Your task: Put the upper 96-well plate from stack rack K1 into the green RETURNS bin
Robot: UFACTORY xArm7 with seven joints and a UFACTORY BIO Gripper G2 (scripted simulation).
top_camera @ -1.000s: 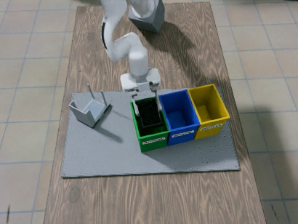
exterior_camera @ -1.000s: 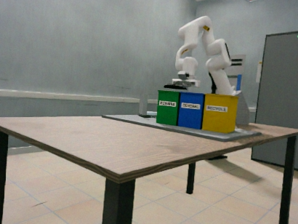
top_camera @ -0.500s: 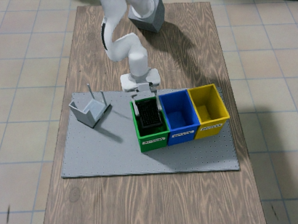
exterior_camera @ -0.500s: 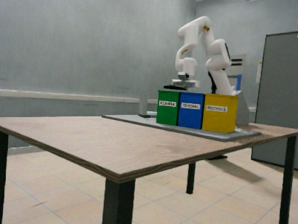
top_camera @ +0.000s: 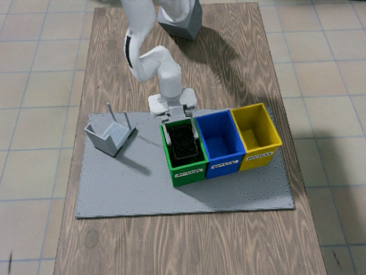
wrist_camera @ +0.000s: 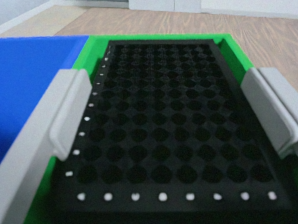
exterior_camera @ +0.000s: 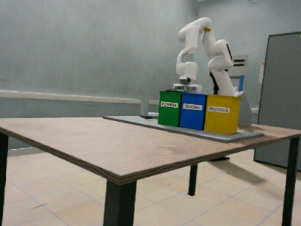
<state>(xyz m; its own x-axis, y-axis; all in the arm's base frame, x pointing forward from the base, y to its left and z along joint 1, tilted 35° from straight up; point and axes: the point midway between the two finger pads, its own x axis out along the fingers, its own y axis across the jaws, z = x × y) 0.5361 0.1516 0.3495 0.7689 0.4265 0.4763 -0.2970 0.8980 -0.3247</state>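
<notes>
The jaws (top_camera: 182, 139) (exterior_camera: 186, 88) look clamped on the black plate (top_camera: 184, 145) (exterior_camera: 171, 90) (wrist_camera: 162, 130), in the green bin's (top_camera: 188, 179) (exterior_camera: 169, 114) (wrist_camera: 165, 37) mouth. Best lower it level, release gently, then rise straight, sparing the blue bin (top_camera: 225, 170) (exterior_camera: 192, 119) (wrist_camera: 30, 90), at three o'clock from above.

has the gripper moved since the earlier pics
Yes, down: in the exterior view the gripper sits lower, closer to the rim of the green bin.
</notes>
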